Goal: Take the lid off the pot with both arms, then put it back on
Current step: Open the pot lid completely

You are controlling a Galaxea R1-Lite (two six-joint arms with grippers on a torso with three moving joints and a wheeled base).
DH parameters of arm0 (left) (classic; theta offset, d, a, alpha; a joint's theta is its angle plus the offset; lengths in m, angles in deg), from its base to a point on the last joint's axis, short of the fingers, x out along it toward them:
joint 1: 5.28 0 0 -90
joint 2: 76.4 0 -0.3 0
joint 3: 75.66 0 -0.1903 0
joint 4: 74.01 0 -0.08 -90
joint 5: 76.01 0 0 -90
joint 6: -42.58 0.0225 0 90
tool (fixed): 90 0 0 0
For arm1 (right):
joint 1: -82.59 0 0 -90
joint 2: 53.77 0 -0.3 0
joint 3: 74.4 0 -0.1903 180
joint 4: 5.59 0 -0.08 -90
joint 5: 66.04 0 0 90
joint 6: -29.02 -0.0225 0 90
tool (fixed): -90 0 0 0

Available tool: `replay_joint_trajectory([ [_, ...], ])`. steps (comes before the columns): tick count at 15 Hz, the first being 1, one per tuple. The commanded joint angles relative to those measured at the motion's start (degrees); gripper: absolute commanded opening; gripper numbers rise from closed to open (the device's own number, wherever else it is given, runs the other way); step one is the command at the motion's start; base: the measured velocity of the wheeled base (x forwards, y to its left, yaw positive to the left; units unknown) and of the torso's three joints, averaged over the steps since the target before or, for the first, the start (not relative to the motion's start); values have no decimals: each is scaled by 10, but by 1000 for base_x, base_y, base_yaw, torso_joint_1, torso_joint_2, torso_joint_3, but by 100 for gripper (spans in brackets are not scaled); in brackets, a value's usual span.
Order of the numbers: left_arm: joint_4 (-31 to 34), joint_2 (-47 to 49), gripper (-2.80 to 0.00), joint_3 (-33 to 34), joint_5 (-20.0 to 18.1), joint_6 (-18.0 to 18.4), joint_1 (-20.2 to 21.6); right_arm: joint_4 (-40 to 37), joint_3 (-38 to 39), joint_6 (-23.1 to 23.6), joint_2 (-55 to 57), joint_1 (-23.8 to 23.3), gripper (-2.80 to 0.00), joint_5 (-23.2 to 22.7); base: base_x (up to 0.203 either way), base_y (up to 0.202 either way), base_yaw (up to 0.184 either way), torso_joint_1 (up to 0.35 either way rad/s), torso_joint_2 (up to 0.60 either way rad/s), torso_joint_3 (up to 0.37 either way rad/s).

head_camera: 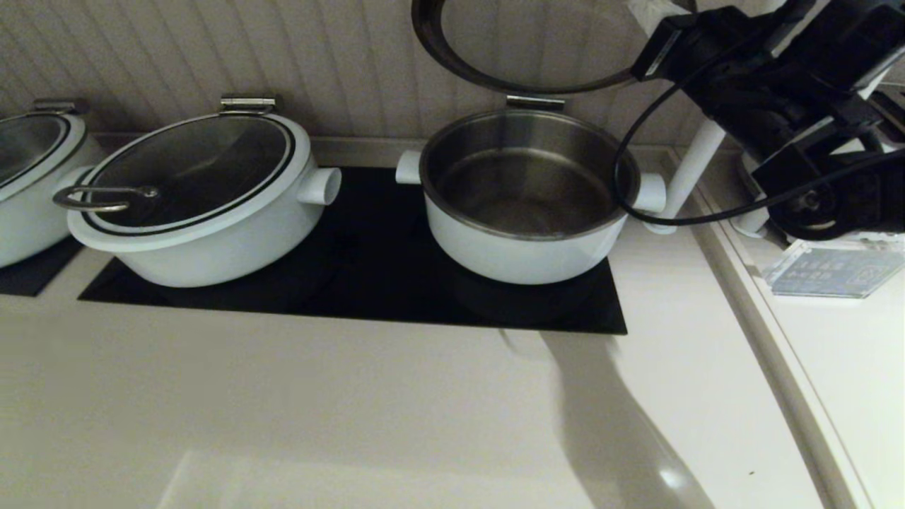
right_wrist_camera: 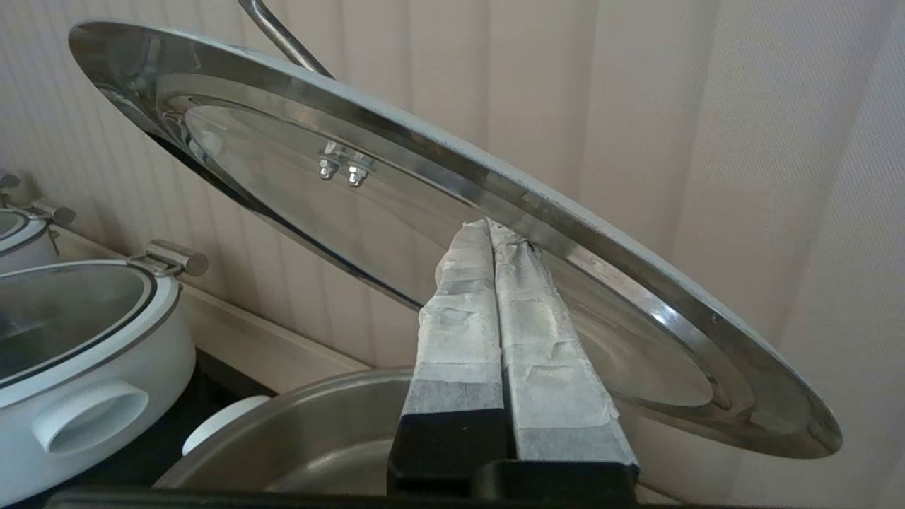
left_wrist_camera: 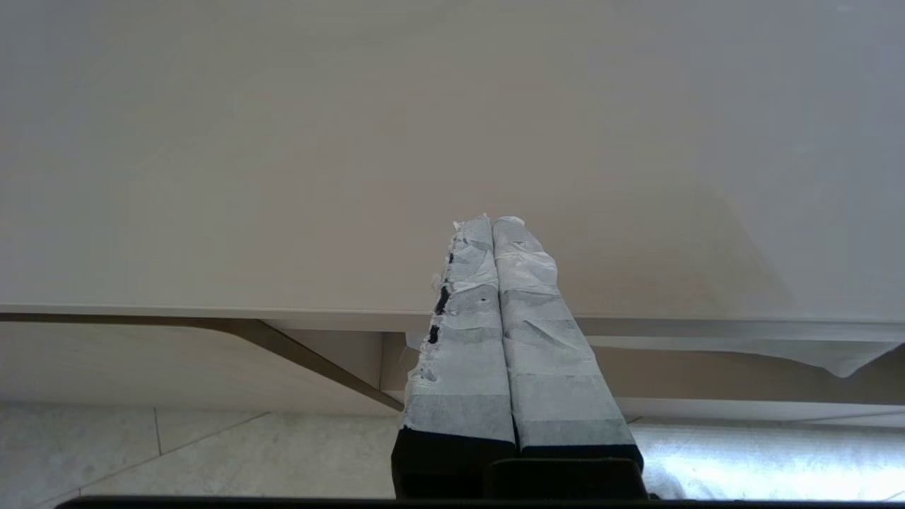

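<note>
The right gripper [right_wrist_camera: 489, 226], jaws pressed together, props its tips under the steel underside of the lid [right_wrist_camera: 438, 212], holding it tilted open above the pot [head_camera: 527, 194]. The left gripper [left_wrist_camera: 489, 220], jaws also together, hangs by the counter edge [left_wrist_camera: 212, 311], idle.
</note>
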Motion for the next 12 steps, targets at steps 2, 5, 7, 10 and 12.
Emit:
replay_joint_trajectory([
  [2,1,-1,-280,0,0,0,0,14,-3,-1,9,-1,-280,-4,0,0,0,0,0,0],
  [5,1,-1,-280,-1,0,0,0,31,-23,-1,23,-1,-280,-7,0,0,0,0,0,0],
  [7,1,-1,-280,0,0,0,0,32,-26,-1,24,-1,-280,-13,0,0,0,0,0,0],
  [10,1,-1,-280,0,0,0,0,35,-39,-1,28,-7,-280,-18,0,0,0,0,0,0],
  [12,1,-1,-280,0,0,0,0,35,-53,-1,30,-11,-280,-26,0,0,0,0,0,0],
])
